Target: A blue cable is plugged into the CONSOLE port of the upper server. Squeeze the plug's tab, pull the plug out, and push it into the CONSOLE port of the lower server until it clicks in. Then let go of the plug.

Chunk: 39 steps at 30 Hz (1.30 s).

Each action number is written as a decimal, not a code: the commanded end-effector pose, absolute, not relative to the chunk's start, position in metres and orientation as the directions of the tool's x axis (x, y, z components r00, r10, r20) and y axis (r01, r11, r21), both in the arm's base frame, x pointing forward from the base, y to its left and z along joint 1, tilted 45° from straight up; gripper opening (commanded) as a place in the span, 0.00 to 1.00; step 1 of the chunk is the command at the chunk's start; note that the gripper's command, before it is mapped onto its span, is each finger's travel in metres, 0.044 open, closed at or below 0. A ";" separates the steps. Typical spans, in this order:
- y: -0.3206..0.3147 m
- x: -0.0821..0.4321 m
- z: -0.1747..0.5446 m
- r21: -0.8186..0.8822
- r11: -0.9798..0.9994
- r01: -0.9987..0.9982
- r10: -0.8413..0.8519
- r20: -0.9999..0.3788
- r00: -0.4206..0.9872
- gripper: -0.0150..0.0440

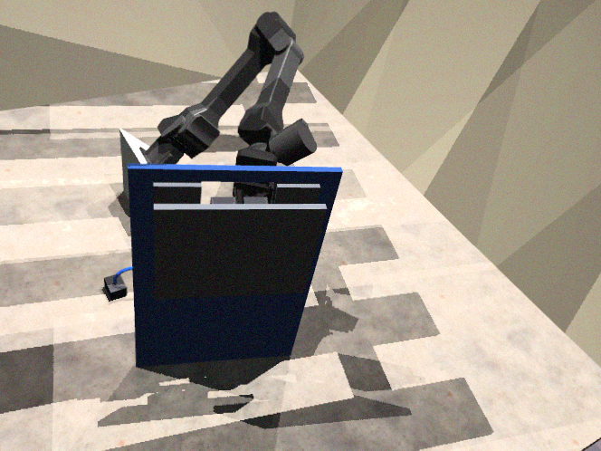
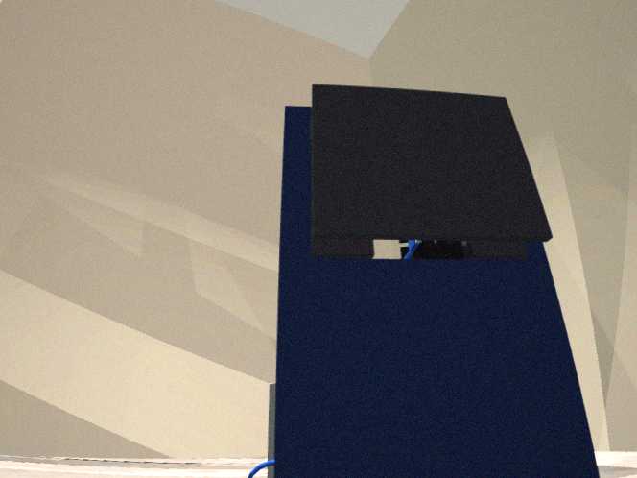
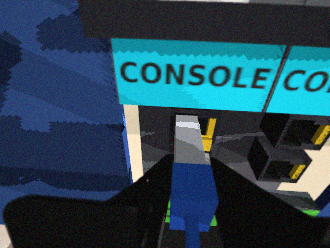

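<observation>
The plug [image 3: 192,170] is between my nearly closed fingers, its clear nose at the socket under the CONSOLE label [image 3: 195,75]; how deep it sits, I cannot tell. My hand [image 3: 189,162] grips it. The blue panel [image 1: 221,327] [image 2: 421,360] stands upright on the worktop [image 1: 436,272].

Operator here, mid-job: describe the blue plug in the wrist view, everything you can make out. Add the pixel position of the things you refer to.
The blue plug [image 3: 192,192] has a blue rear body and a pale grey, squarish nose with a bright highlight across its tip; the finish looks like smooth plastic. A blue cable [image 3: 192,237] runs from its back end. It is held between the black jaws, one on each side. The nose points at the port opening [image 3: 204,127] under the cyan CONSOLE label [image 3: 195,75], overlapping its left part. Whether the tip is inside or just in front, I cannot tell; nor is the tab distinguishable.
</observation>
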<state>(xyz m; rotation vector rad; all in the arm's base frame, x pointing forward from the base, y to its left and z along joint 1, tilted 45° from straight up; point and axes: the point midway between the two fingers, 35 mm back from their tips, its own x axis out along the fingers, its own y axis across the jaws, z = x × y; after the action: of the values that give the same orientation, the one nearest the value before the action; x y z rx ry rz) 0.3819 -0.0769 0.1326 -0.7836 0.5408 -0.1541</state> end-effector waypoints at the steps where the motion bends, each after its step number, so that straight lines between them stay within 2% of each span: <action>1: -0.079 0.384 0.136 -0.709 0.703 -0.052 -0.335 -0.395 0.855 0.25; 39: -0.080 0.391 0.134 -0.710 0.703 -0.050 -0.337 -0.393 0.855 0.25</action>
<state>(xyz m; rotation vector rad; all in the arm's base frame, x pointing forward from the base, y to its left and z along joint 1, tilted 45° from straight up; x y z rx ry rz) 0.3885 -0.0781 0.1303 -0.7837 0.5407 -0.1565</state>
